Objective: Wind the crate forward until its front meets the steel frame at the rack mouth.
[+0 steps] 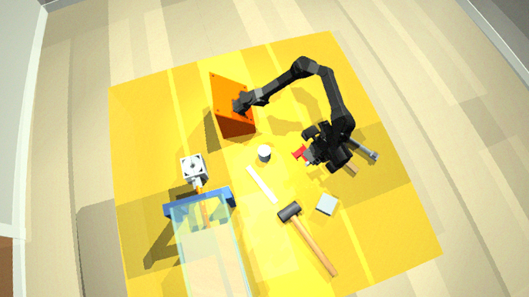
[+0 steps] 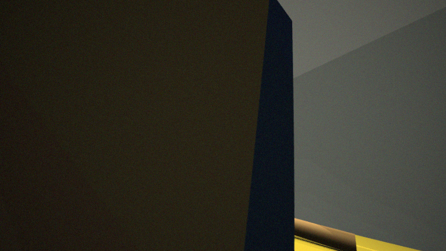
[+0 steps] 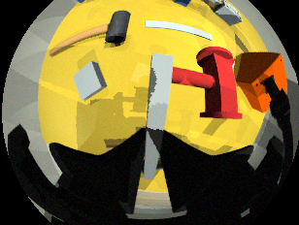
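My gripper (image 1: 309, 157) (image 3: 149, 156) is low over the yellow mat, shut on the winch handle. The handle has a grey square key (image 3: 157, 101) between my fingers and a red crank arm and knob (image 1: 299, 152) (image 3: 219, 85) sticking out to the side. The winch (image 1: 193, 167) is a pale cube with a round hole on top, well to the left of my gripper. An orange strap (image 1: 203, 205) runs from it into the clear-panelled cubby (image 1: 184, 245). The tan crate (image 1: 217, 275) sits flat inside, back from the blue frame (image 1: 177, 210) at the mouth.
A white strip (image 1: 261, 184) (image 3: 177, 28) and white cylinder (image 1: 264, 151) lie between gripper and winch; a hammer and grey block lie in front of the gripper. A steel bar (image 1: 365, 150) lies behind the gripper. The arm stands on an orange block (image 1: 227, 98) (image 3: 254, 76). The exterior view is almost wholly blocked by a dark panel.
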